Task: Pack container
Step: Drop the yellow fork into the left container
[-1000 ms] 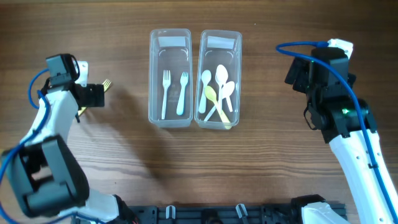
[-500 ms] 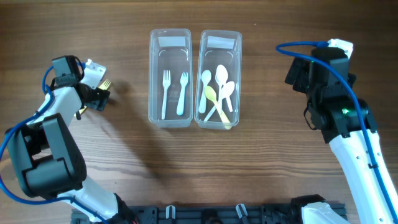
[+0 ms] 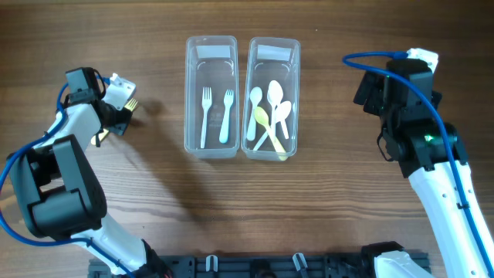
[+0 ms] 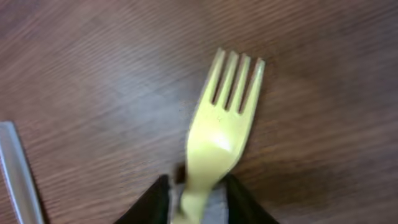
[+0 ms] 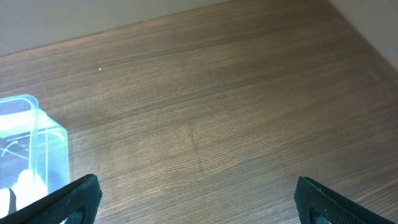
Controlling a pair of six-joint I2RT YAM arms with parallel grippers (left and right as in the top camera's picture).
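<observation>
My left gripper (image 3: 122, 113) is at the table's left, closing on the handle of a yellow fork (image 4: 219, 140); its tines (image 3: 132, 103) stick out toward the containers. In the left wrist view the black fingers (image 4: 198, 202) are closing on the handle just above the wood. Two clear containers stand at the centre: the left one (image 3: 210, 48) holds two pale forks (image 3: 216, 116), the right one (image 3: 273, 48) holds several spoons (image 3: 270, 116). My right gripper (image 5: 196, 202) is open and empty over bare wood, to the right of the containers.
A clear container's corner (image 5: 37, 140) shows at the left of the right wrist view. A pale handle (image 4: 18, 174) shows at the lower left of the left wrist view. A blue cable (image 3: 432, 93) runs along the right arm.
My left wrist has turned and shifted slightly down and right, the gripper closing on the yellow fork. The right arm has not moved.
</observation>
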